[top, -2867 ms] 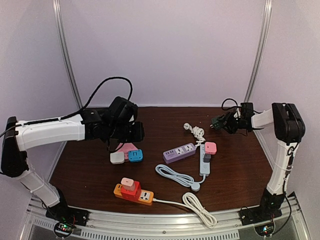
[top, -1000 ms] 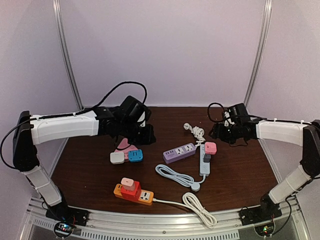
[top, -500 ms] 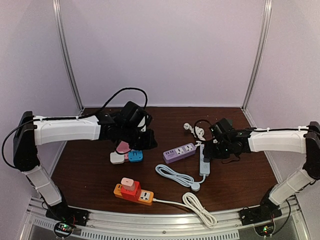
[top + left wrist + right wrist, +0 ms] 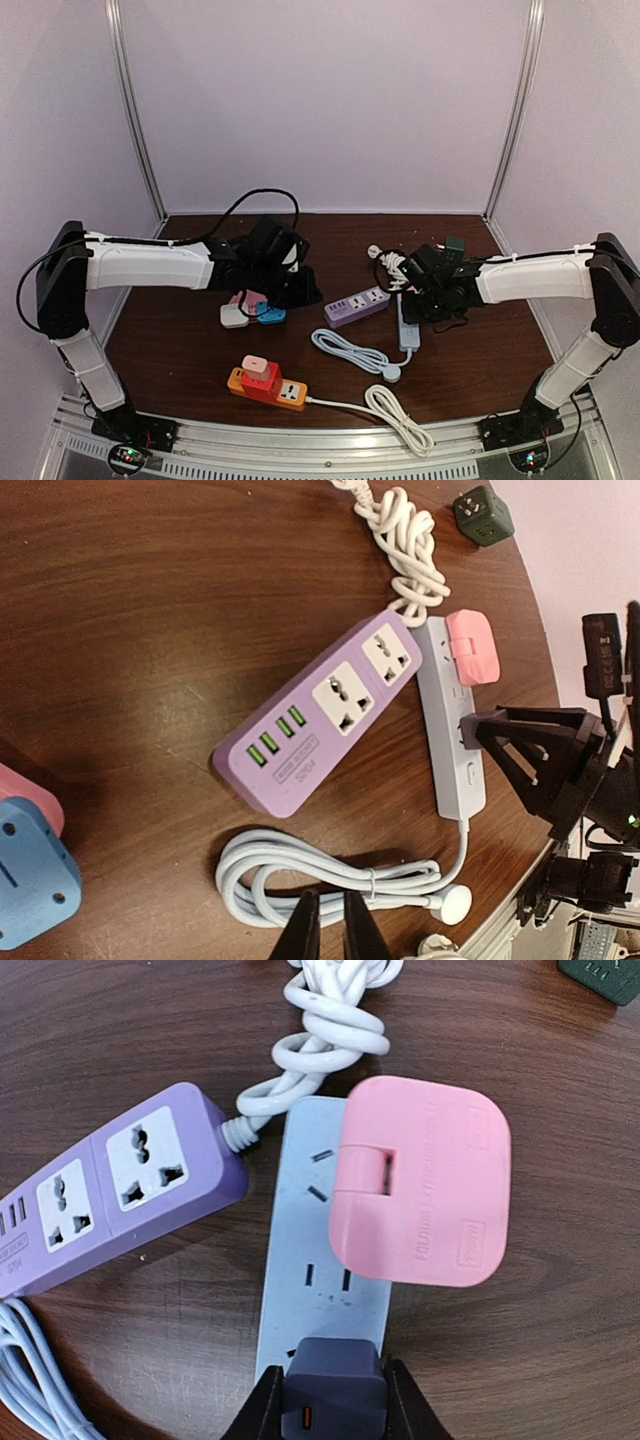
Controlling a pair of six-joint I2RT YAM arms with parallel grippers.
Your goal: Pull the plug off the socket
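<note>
- Only the left wrist view shows the left gripper point(image 4: 328, 925) pressed together above a coiled white cord point(image 4: 330, 880).
- A glossy purple power strip point(image 4: 320, 715) lies mid-desk point(image 4: 120, 630).
- Only the right wrist view shows the right gripper point(image 4: 335, 1410) pinching the boxy grey plug point(image 4: 335, 1385), seated in the smooth white power strip point(image 4: 300, 1260) beside a rounded pink adapter point(image 4: 425, 1195).

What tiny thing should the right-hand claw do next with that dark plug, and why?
Probably pull straight up, away from the pale power strip. The right gripper clasps both sides of the dark plug, which sits in the strip's socket beside the pink adapter.
</note>
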